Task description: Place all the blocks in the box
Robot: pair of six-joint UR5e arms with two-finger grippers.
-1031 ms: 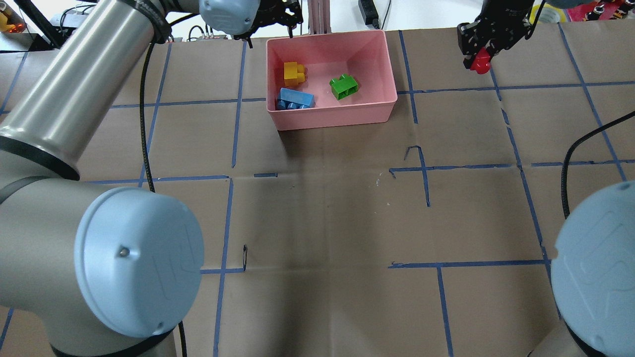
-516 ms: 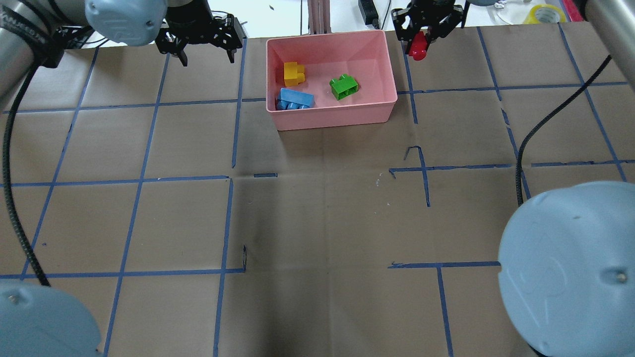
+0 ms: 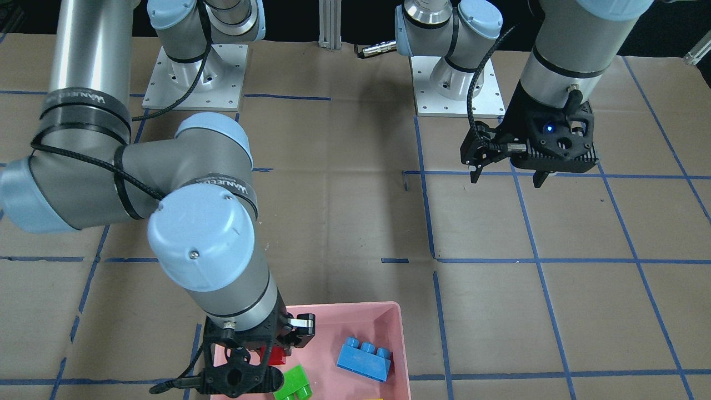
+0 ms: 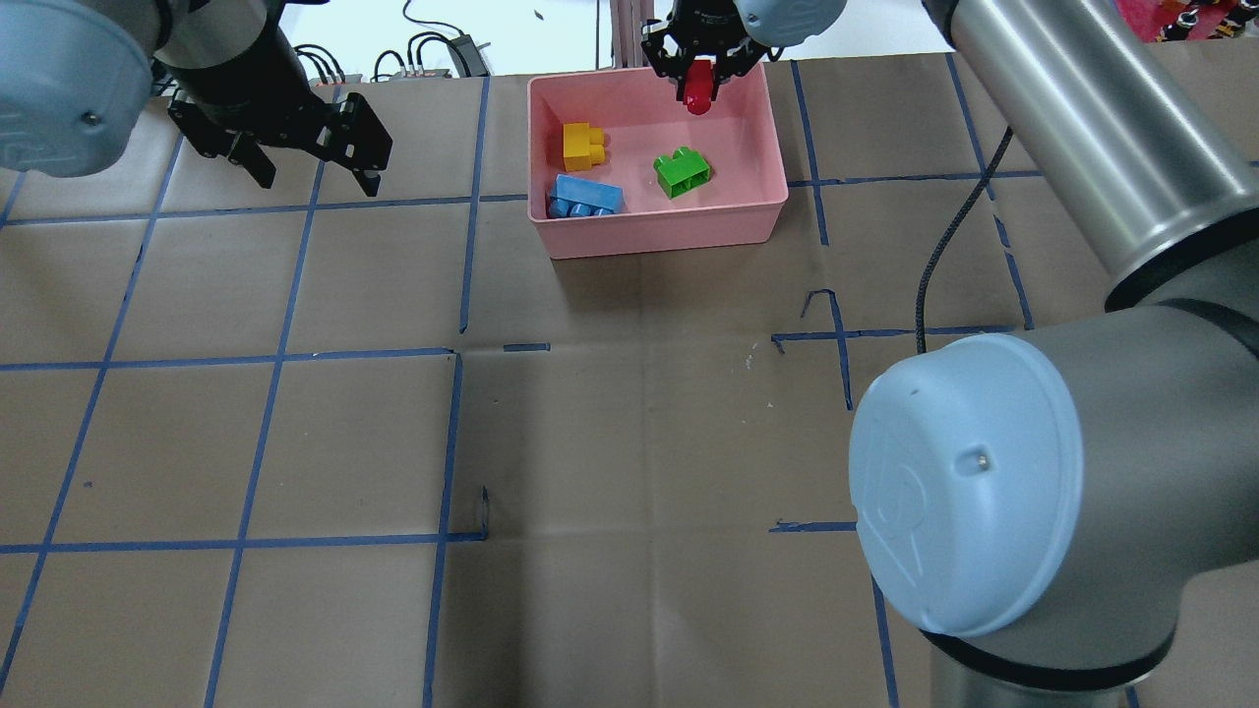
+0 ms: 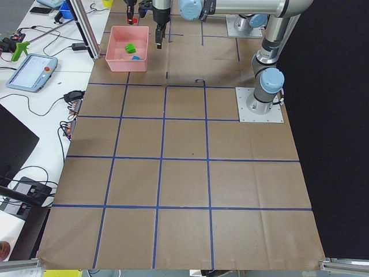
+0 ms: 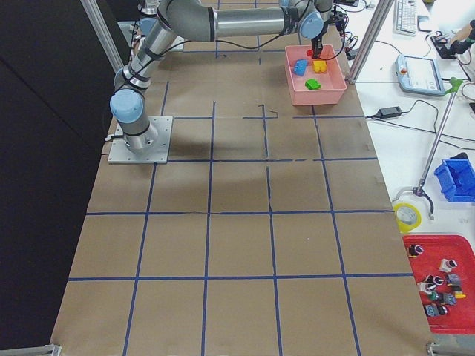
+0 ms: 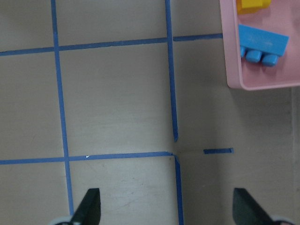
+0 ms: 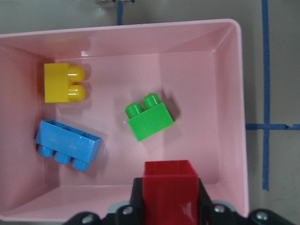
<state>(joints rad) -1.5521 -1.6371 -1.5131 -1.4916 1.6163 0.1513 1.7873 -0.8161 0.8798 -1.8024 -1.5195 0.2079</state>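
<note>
Blocks: three down in the box (image 4: 669,228), one in the air above it.

Red block (image 4: 697,93): clamped between the right jaws, shut on two opposite sides of it. Hangs over the inside of the box, close by the far wall in the overhead view, clear of the floor and touching none of the others.

Yellow block (image 4: 582,146): lies on the box floor toward the far left corner, tipped on its side, two studs pointing toward the middle.

Blue block (image 4: 587,195): lies just nearer than the yellow one, close by the left wall, also on its side, three studs toward the near wall. Cannot tell whether touching that wall.

Green block (image 4: 682,172): rests near the middle of the floor, right of the other two and apart from them, on its side and turned at a slant.

Box itself: stands upright on the counter (image 4: 639,442), toward its far edge.

Left jaws: spread wide, holding nothing. Hover over the counter well to the left of the box, above the blue tape lines (image 4: 374,353), with only counter and tape between the two fingertips in the left wrist view.
</note>
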